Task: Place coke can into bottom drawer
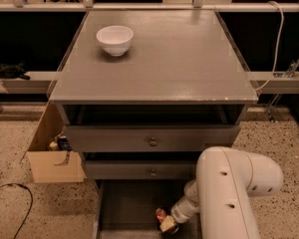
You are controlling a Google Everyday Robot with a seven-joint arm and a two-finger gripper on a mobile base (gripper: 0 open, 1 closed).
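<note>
Coke can over bottom drawer floor, touching tool; arm folded downward; grip: cannot tell.

Thick, rounded white arm with small dark holes narrows to a pale hand inside the bottom drawer.

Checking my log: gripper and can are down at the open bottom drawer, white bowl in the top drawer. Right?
No. The camera view shows the bowl on the cabinet top. The gripper and can are down at the open bottom drawer.
</note>
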